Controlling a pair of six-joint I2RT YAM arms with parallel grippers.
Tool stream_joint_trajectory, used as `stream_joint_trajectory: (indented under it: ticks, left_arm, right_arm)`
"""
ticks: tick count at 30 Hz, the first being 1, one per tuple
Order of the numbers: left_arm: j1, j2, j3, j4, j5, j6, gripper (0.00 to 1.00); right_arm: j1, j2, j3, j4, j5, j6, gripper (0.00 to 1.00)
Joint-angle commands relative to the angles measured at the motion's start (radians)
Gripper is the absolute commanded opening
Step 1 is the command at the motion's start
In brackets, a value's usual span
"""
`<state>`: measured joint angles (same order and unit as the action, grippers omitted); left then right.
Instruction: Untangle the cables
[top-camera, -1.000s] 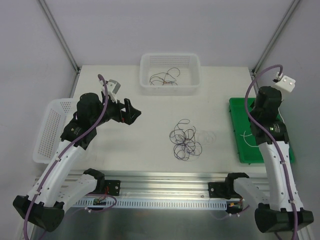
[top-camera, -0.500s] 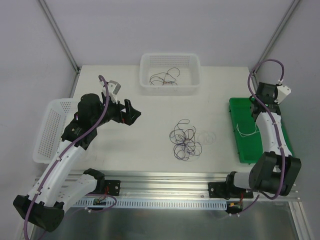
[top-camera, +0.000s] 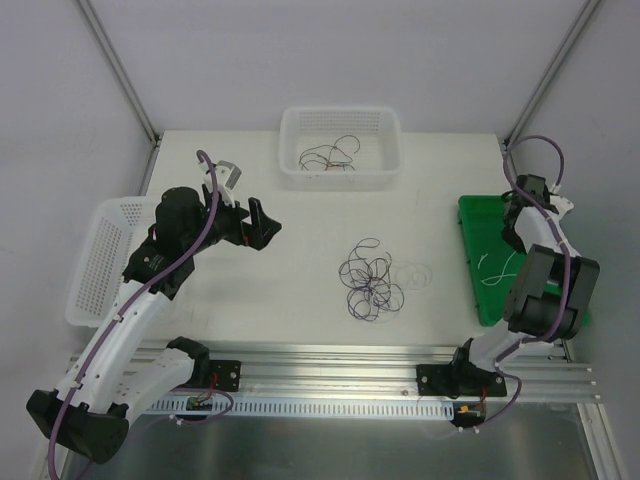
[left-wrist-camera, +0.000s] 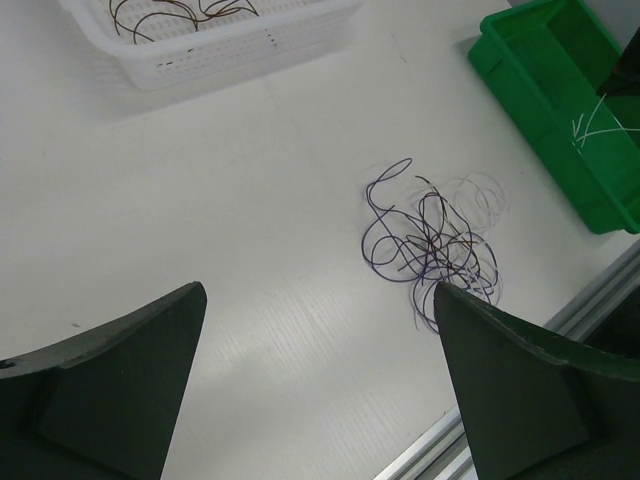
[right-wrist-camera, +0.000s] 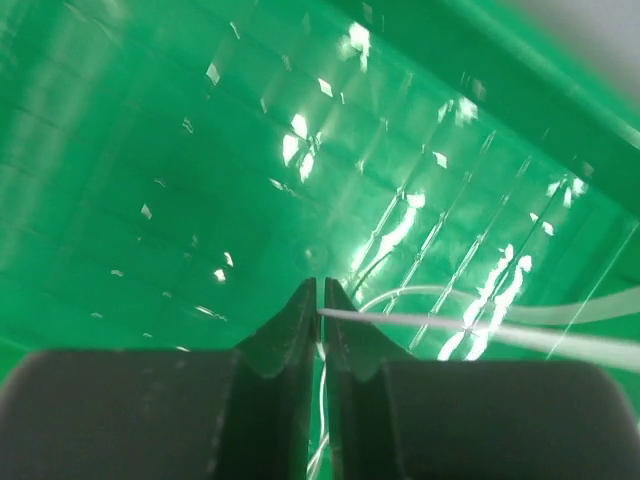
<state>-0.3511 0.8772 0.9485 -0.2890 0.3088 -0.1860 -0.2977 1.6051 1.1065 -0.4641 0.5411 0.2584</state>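
Note:
A tangle of thin dark and purplish cables (top-camera: 370, 282) lies on the white table, also seen in the left wrist view as cables (left-wrist-camera: 430, 245). A pale cable loop (top-camera: 415, 272) lies at its right side. My left gripper (top-camera: 262, 222) hovers left of the tangle, wide open and empty (left-wrist-camera: 318, 288). My right gripper (top-camera: 513, 222) is down inside the green bin (top-camera: 480, 300). Its jaws (right-wrist-camera: 320, 285) stand almost together with a thin white cable (right-wrist-camera: 480, 325) between them. The white cable (top-camera: 495, 265) trails over the bin's floor.
A white mesh basket (top-camera: 340, 112) at the back holds more dark cables (top-camera: 330, 155). Another white basket (top-camera: 95, 260) sits at the left edge. The aluminium rail (top-camera: 330, 360) runs along the table's near edge.
My right arm has folded down and brought its gripper and the white cable low into the green bin. Its jaws show a thin slit now. The left arm has not moved.

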Motion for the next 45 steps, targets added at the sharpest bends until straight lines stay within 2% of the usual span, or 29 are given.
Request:
stream_joint_trajectory:
  ticks: [1, 3, 6, 9, 13, 14, 17, 21, 27, 30, 34, 35, 38, 39, 45]
  left_arm:
    - [0.012, 0.003, -0.007, 0.033, 0.012, 0.013, 0.99]
    - [0.011, 0.003, -0.007, 0.033, 0.015, 0.013, 0.99]
    - [0.011, 0.003, -0.007, 0.036, 0.021, 0.013, 0.99]
    - [0.011, 0.005, -0.007, 0.033, 0.024, 0.01, 0.99]
    - [0.012, 0.008, -0.007, 0.033, 0.027, 0.008, 0.99]
    - [0.012, 0.011, -0.007, 0.033, 0.027, 0.008, 0.99]
    - [0.011, 0.022, -0.007, 0.033, 0.03, 0.003, 0.99]
    - [0.011, 0.037, -0.007, 0.033, 0.052, -0.009, 0.99]
    - [0.011, 0.08, -0.004, 0.033, 0.102, -0.044, 0.99]
    - [0.009, 0.111, -0.01, 0.033, 0.142, -0.082, 0.99]
    - [-0.003, 0.164, -0.042, 0.033, 0.156, -0.191, 0.99]
    - [-0.032, 0.169, -0.048, 0.033, 0.147, -0.232, 0.99]
    - [-0.126, 0.195, -0.088, 0.039, -0.012, -0.28, 0.99]
    - [-0.205, 0.206, -0.097, 0.042, -0.107, -0.291, 0.99]
    - [-0.322, 0.328, -0.155, 0.181, -0.223, -0.423, 0.99]
  right_arm:
    - [-0.043, 0.053, 0.078, -0.1, -0.095, 0.045, 0.1]
    - [-0.049, 0.081, 0.098, -0.136, -0.128, 0.044, 0.13]
    - [-0.047, 0.069, 0.102, -0.137, -0.161, 0.033, 0.46]
    - [-0.043, 0.018, 0.099, -0.133, -0.203, 0.019, 0.67]
    - [-0.014, -0.072, 0.116, -0.148, -0.243, -0.008, 0.78]
    - [-0.002, -0.092, 0.116, -0.148, -0.25, -0.025, 0.85]
    - [0.069, -0.184, 0.119, -0.169, -0.25, -0.051, 0.94]
    - [0.188, -0.287, 0.092, -0.16, -0.376, -0.108, 0.99]
    - [0.438, -0.392, -0.045, -0.085, -0.608, -0.176, 0.97]
    - [0.531, -0.404, -0.134, -0.051, -0.609, -0.162, 0.94]
    - [0.552, -0.406, -0.246, 0.011, -0.61, -0.136, 0.89]
    - [0.555, -0.402, -0.278, 0.034, -0.613, -0.131, 0.88]
    - [0.557, -0.367, -0.312, 0.082, -0.667, -0.12, 0.82]
    - [0.563, -0.36, -0.333, 0.096, -0.682, -0.116, 0.81]
    - [0.605, -0.291, -0.376, 0.171, -0.658, -0.097, 0.73]
